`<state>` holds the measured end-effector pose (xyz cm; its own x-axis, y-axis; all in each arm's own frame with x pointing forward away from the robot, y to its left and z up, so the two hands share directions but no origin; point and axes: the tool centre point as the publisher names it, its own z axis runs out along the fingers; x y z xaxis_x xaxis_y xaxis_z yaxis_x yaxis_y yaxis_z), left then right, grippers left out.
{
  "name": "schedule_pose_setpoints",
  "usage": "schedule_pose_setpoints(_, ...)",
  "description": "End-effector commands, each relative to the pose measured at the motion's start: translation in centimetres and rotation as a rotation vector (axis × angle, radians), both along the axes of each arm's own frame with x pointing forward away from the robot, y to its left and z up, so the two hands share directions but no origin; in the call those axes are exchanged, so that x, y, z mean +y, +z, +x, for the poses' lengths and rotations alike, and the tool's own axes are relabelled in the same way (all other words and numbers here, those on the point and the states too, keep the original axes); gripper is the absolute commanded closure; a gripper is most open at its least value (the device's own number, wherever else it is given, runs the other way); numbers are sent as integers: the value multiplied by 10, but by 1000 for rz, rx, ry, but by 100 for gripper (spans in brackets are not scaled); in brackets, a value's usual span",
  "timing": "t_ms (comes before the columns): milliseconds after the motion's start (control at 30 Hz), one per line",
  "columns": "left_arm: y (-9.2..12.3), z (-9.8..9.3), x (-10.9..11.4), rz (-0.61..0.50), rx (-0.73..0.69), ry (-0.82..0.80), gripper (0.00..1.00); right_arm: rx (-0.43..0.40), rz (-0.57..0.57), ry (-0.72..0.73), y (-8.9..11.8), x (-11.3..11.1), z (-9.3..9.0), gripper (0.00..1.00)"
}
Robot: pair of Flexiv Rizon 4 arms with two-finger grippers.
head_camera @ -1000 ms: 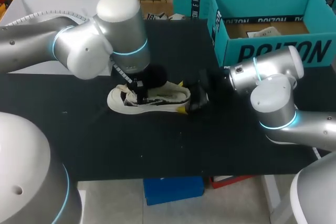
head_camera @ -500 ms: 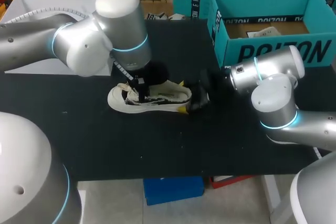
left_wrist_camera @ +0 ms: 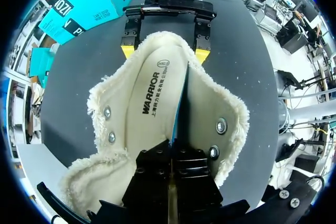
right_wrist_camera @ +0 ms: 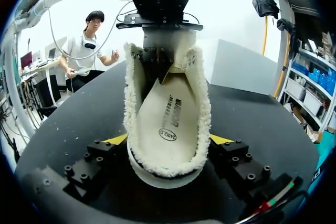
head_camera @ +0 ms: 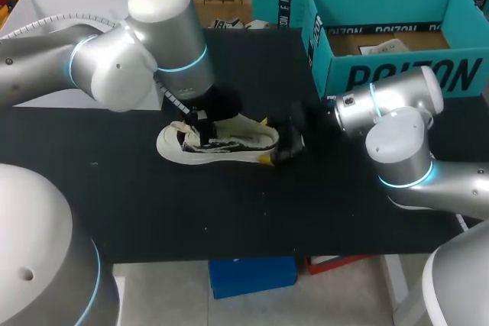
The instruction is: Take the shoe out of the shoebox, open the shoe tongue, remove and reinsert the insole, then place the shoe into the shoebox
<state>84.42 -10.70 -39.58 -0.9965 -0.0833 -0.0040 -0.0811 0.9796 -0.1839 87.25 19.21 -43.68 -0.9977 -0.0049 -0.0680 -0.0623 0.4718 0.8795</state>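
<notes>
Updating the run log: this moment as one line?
shoe: on table, outside shoebox | right gripper: shut on shoe | left gripper: shut on insole inside shoe

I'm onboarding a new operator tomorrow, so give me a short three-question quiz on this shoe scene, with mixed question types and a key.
1. True or false: the shoe lies inside the shoebox.
2. Which part of the shoe is the right pincer clamped on? A) toe B) heel C) tongue
3. Fill the gap: the left pincer, reaching in at the eyelet end, is closed on the raised edge of the ___.

Key: 1 false, it lies on the black table beside the box; 2 B; 3 insole.
</notes>
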Motion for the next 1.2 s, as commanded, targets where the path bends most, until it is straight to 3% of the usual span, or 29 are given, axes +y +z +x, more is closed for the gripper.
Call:
schedule_pose_setpoints(33, 6, 0, 7, -29, 1, -2, 100, 2, -1, -1, -3, -2, 2, 100)
schedule_pose_setpoints(1200, 20, -2, 1, -107, 37, -13, 100, 2, -1, -1, -3, -2, 2, 100)
